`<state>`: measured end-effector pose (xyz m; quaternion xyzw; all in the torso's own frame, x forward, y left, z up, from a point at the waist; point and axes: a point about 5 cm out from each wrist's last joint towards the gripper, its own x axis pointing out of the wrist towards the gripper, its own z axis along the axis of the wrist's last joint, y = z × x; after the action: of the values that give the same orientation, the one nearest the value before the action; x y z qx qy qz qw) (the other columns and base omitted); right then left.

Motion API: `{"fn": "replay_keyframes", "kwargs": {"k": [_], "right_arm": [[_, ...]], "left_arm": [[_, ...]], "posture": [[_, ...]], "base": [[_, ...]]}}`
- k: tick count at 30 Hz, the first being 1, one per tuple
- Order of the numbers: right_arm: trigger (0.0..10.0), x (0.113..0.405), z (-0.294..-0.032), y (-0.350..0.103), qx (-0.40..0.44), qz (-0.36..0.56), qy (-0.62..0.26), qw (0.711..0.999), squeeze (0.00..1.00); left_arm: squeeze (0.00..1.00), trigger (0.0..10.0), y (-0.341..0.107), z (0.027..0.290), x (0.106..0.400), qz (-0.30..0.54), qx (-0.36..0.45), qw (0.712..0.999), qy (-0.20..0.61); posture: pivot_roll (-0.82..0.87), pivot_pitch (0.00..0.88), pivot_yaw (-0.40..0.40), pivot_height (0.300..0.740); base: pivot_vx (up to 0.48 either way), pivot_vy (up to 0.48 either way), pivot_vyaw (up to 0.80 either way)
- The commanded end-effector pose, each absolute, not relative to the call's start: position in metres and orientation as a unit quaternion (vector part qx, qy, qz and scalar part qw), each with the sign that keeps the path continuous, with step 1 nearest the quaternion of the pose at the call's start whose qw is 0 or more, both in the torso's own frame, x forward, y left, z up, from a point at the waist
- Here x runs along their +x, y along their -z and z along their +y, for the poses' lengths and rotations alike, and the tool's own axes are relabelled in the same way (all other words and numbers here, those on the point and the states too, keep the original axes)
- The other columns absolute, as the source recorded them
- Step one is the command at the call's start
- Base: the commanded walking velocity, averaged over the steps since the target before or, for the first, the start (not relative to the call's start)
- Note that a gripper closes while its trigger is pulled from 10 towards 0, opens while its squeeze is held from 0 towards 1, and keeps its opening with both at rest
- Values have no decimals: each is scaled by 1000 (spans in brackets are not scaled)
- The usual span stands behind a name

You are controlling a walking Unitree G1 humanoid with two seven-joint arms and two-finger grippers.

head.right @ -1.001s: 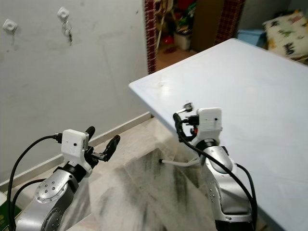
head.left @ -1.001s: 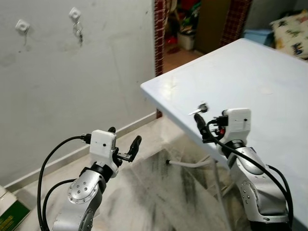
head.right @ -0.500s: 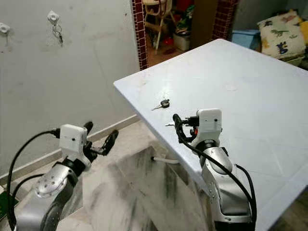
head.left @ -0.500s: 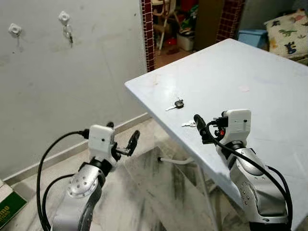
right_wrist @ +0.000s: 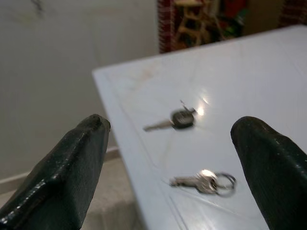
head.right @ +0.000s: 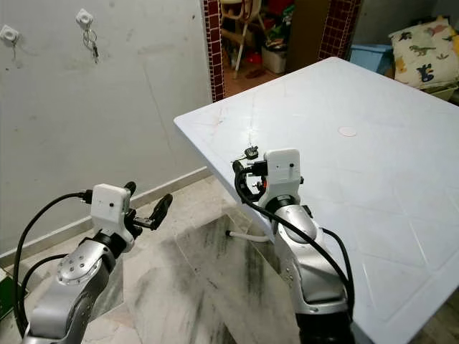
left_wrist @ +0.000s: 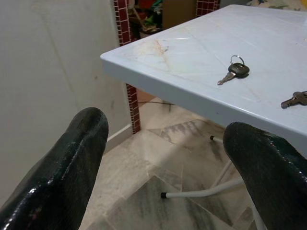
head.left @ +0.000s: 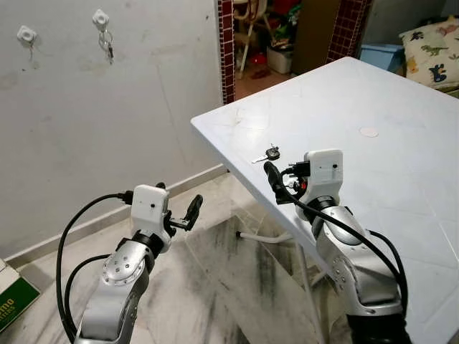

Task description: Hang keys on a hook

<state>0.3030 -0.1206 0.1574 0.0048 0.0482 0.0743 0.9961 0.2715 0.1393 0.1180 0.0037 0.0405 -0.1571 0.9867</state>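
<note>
White plastic table (head.left: 401,93) stands on the robot's right, corner toward a grey wall (head.left: 143,107). Two key sets lie near the table's front edge: a black-headed key (left_wrist: 233,71) on a ring, and a silver key bunch (right_wrist: 204,182) closer to the edge, a bit apart from it. In the left eye view the black-headed key sits just beyond the right gripper (head.left: 276,183).

Right gripper is raised over the table edge, fingers spread wide, nothing held; its wrist view has both key sets lying between the fingers (right_wrist: 62,177), untouched. Left gripper (head.left: 179,215) hovers a little above table height over the marbled floor (head.left: 237,272), well away from the table, fingers (left_wrist: 72,163) parted and empty.

On the wall, two white hooks: the left hook (head.left: 26,34) looks bare, the right hook (head.left: 101,19) already carries a hanging key set (head.left: 108,44).

Versus half a second ago: the whole view has shifted a little, so the camera moved. Right gripper has come forward and down toward the keys; earlier the silver bunch was visible just left of its fingers, now the gripper hides it in the eye views. Left arm has moved level and turned a little, gripper height about the same. Keys appear in the same place on the table. A round mark (head.left: 368,132) shows farther back on the tabletop. Green-and-white box (head.left: 11,301) sits at the floor's left edge.
</note>
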Motion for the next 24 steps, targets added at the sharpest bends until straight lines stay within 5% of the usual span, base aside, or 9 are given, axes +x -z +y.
{"fn": "replay_keyframes", "kwargs": {"k": [1,6,16,24], "right_arm": [[10000,307,-124,-152,1,61,-46,997,0],[10000,310,-128,-141,4,83,-25,996,0],[10000,309,-130,-139,9,87,-21,996,0],[10000,304,-129,-135,4,89,-35,995,0]], "left_arm": [[0,10000,-118,140,274,43,13,985,169],[0,10000,-119,136,279,40,13,981,190],[0,10000,-120,136,279,37,10,981,190],[0,10000,-117,133,278,36,12,983,180]], "posture": [[2,35,67,740],[6,42,67,740],[2,46,68,740],[-9,65,73,740]], "base": [[0,0,0],[0,0,0],[0,0,-800],[0,0,0]]}}
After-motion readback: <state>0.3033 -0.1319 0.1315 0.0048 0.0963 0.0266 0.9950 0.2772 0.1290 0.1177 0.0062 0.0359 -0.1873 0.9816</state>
